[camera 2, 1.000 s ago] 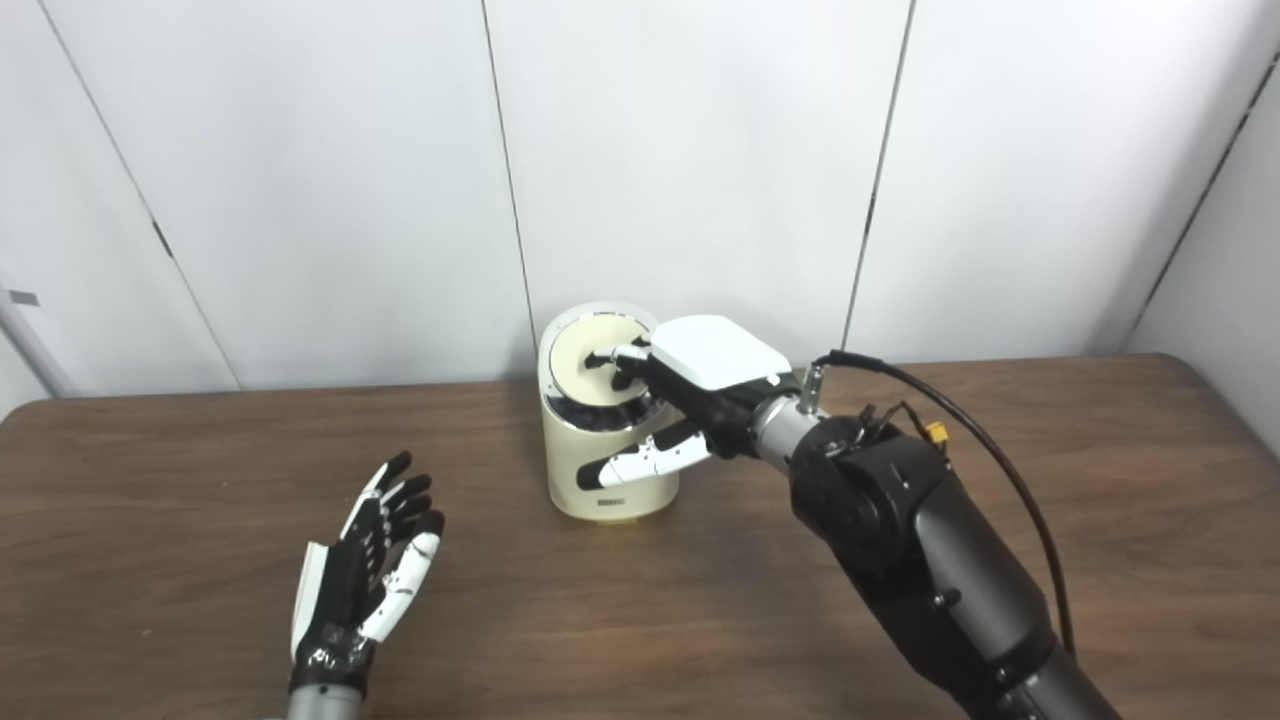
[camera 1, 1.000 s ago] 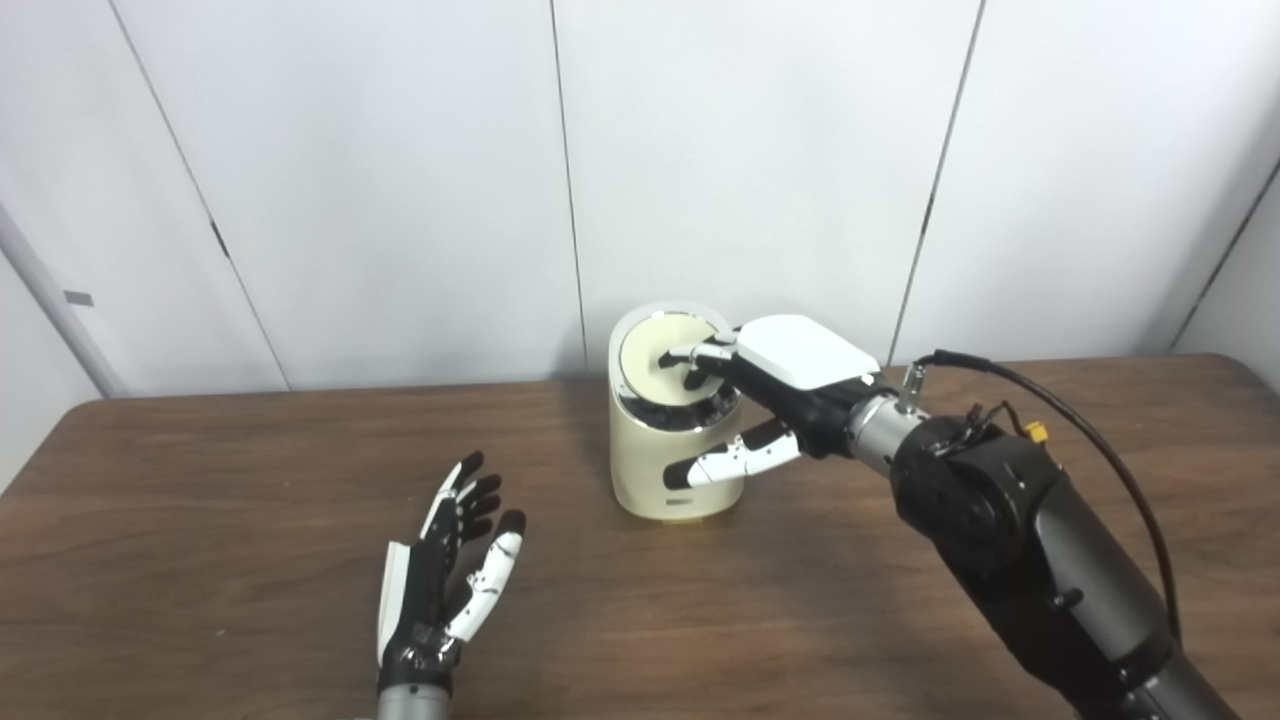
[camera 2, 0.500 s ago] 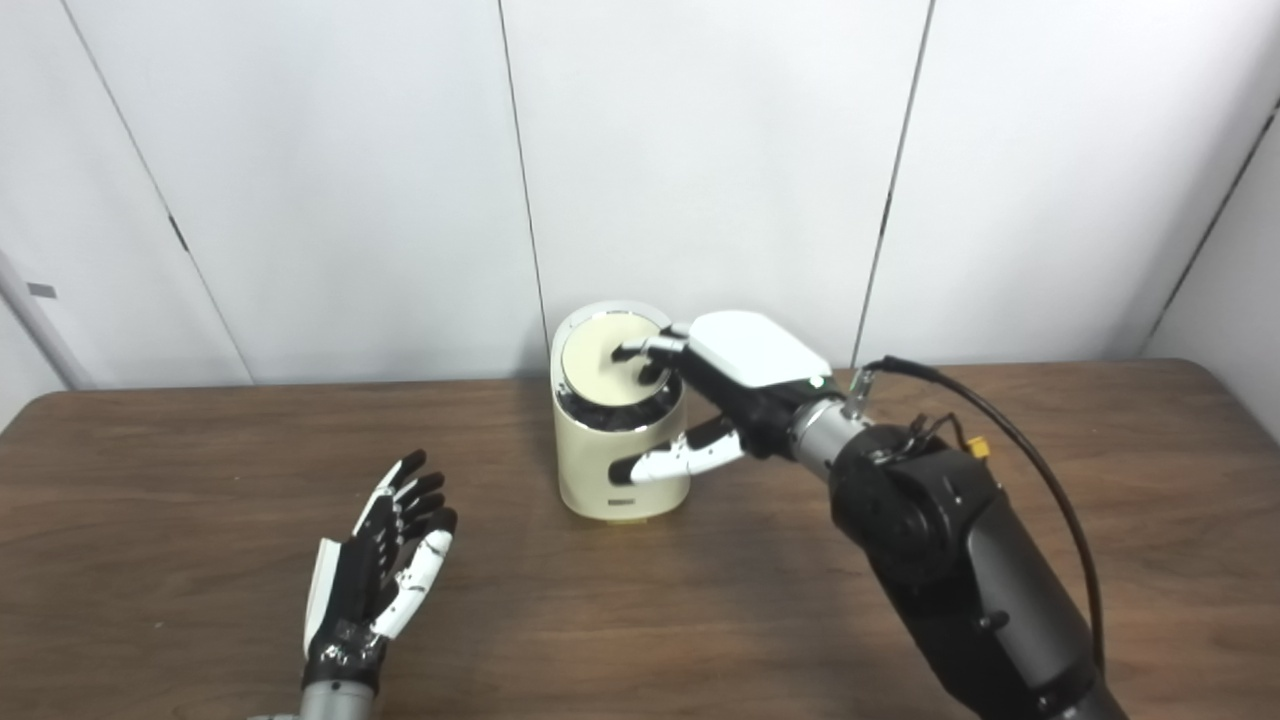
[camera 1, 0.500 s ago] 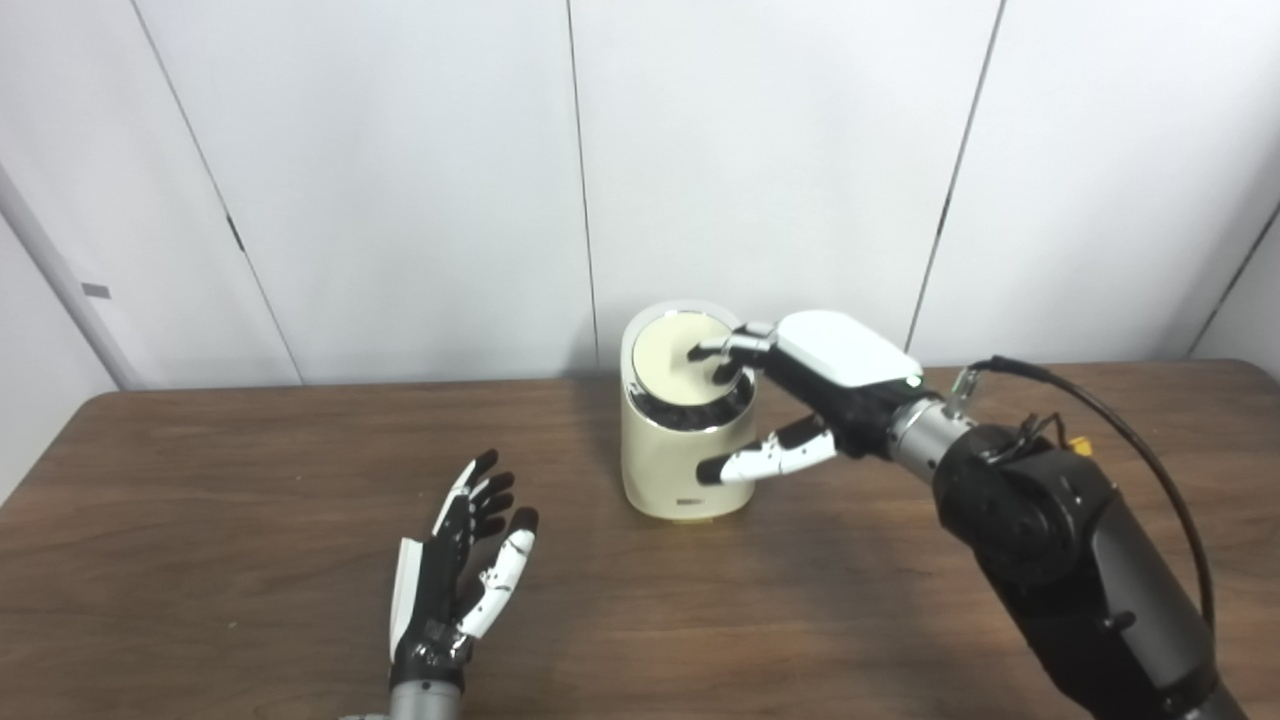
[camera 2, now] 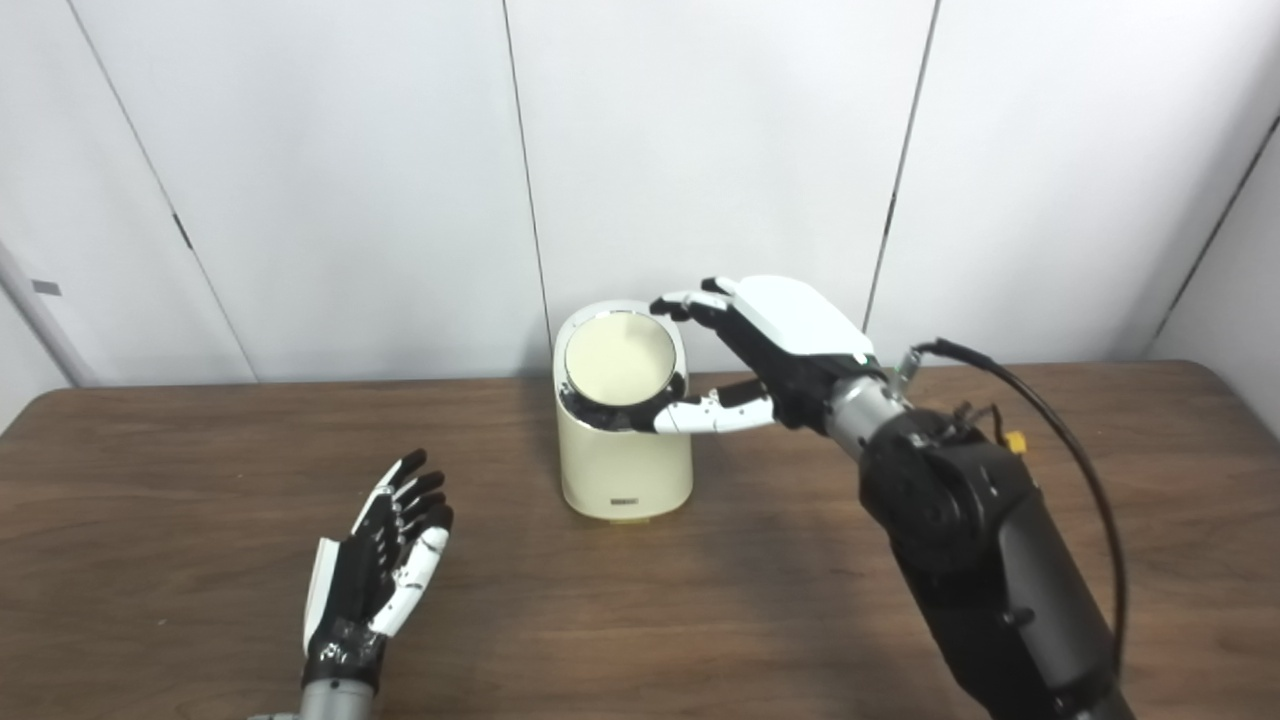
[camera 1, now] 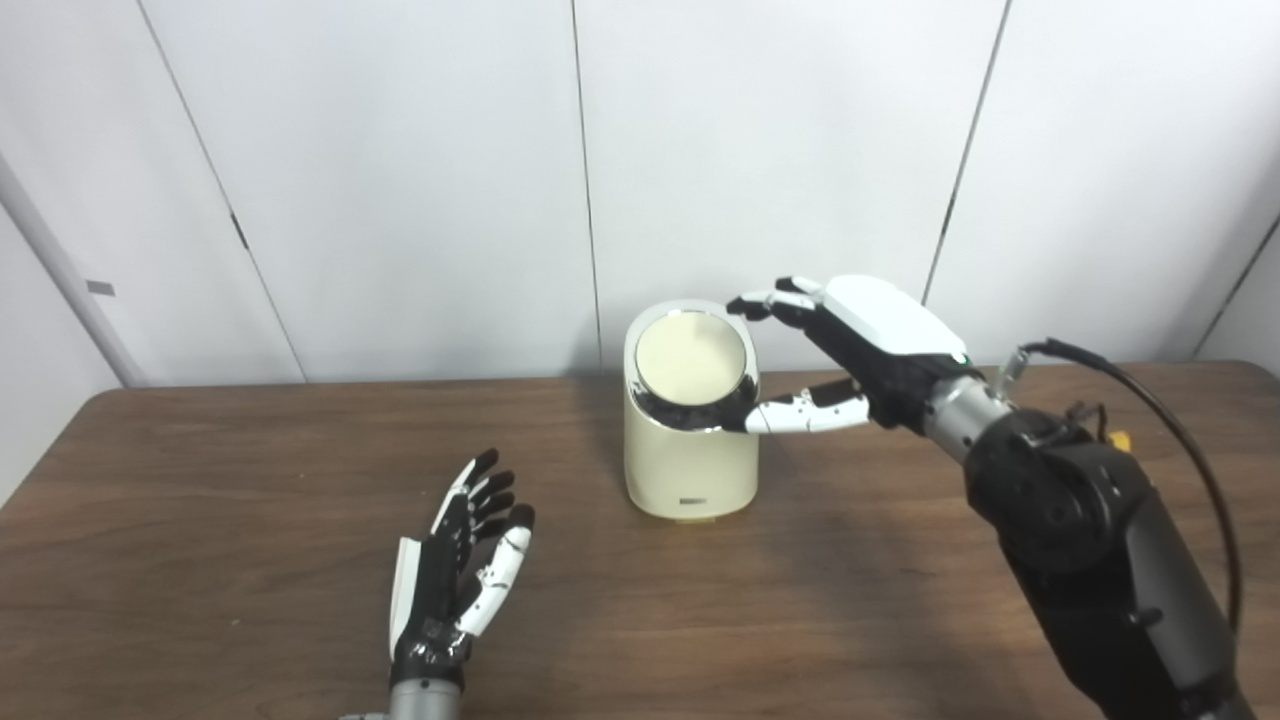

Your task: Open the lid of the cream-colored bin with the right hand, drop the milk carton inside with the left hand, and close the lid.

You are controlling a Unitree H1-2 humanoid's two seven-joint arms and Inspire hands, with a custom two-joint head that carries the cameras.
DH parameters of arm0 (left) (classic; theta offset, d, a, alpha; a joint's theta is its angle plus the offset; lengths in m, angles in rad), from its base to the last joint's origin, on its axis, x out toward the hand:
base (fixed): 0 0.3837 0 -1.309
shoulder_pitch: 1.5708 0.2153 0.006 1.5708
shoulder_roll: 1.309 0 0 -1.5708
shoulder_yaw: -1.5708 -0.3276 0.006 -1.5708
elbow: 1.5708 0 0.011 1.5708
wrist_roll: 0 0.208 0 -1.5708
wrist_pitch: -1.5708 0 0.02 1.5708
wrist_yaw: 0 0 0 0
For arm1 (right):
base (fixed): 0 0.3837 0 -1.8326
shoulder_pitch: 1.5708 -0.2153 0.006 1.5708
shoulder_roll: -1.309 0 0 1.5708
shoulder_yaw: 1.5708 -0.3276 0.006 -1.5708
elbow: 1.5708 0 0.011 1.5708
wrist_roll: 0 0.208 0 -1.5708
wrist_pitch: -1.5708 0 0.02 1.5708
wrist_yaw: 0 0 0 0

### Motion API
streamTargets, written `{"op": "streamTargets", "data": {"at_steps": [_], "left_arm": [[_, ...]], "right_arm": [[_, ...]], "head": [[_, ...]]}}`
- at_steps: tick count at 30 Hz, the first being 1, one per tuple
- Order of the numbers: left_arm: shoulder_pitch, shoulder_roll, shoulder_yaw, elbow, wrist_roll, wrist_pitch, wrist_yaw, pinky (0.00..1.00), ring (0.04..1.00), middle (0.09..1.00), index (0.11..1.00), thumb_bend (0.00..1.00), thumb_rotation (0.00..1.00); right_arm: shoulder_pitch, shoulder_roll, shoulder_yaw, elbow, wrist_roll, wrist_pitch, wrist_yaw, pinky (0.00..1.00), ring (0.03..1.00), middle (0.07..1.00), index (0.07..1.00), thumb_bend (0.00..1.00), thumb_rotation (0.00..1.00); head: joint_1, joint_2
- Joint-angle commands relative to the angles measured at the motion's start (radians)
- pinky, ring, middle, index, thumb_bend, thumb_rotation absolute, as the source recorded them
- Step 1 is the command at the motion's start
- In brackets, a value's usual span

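Right hand open by closed bin; left hand open, empty; carton unseen.

A brown wooden table with a dark, streaked grain is seen across the lower half of both views, its far corners rounded. Behind it a wall of plain white panels is shown, split by thin dark vertical seams that lean slightly outward toward the edges. A pale grey post is set slantwise against the wall at the far left, and a small grey tag is fixed to the panel just beside it. A short dark mark is visible on the seam right of the tag.
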Motion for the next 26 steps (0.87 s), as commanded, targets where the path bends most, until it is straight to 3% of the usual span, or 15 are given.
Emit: {"op": "streamTargets", "data": {"at_steps": [1,4,8,12,18,21,26], "left_arm": [[0.023,-0.002,0.002,-0.03,-0.022,0.017,-0.01,0.72,0.802,0.84,0.941,0.5,0.62],[0.032,0.013,0.001,-0.108,-0.054,0.09,-0.051,0.75,0.822,0.853,0.951,0.48,0.61],[0.05,0.047,0.007,-0.205,-0.086,0.173,-0.104,0.78,0.846,0.876,0.955,0.48,0.62],[0.064,0.063,0.026,-0.262,-0.109,0.212,-0.114,0.78,0.848,0.872,0.952,0.49,0.6],[0.075,0.103,0.062,-0.291,-0.151,0.206,-0.135,0.8,0.861,0.883,0.964,0.44,0.61],[0.089,0.121,0.072,-0.288,-0.145,0.193,-0.133,0.81,0.855,0.877,0.959,0.46,0.62],[0.118,0.145,0.082,-0.265,-0.145,0.145,-0.13,0.8,0.843,0.869,0.953,0.44,0.62]], "right_arm": [[0.008,0.001,-0.032,-0.034,0.018,0.007,-0.048,0.86,0.951,0.892,0.893,0.6,0.71],[0.077,0.023,-0.091,-0.034,0.088,-0.004,-0.111,0.79,0.915,0.915,0.933,0.57,0.66],[0.177,0.083,-0.201,-0.001,0.238,-0.021,-0.22,0.74,0.858,0.909,0.926,0.57,0.67],[0.252,0.091,-0.247,0.018,0.328,-0.04,-0.272,0.76,0.857,0.907,0.919,0.51,0.77],[0.351,0.133,-0.286,0.06,0.453,-0.072,-0.35,0.83,0.892,0.913,0.917,0.52,0.91],[0.391,0.18,-0.312,0.093,0.552,-0.105,-0.395,0.8,0.889,0.917,0.919,0.57,0.87],[0.447,0.221,-0.303,0.113,0.578,-0.144,-0.46,0.8,0.88,0.914,0.92,0.55,0.88]], "head": [[0.002,0.001],[0.01,0.004],[0.012,0.005],[0.011,0.007],[0.004,0.006],[0.0,0.006],[-0.004,0.006]]}}
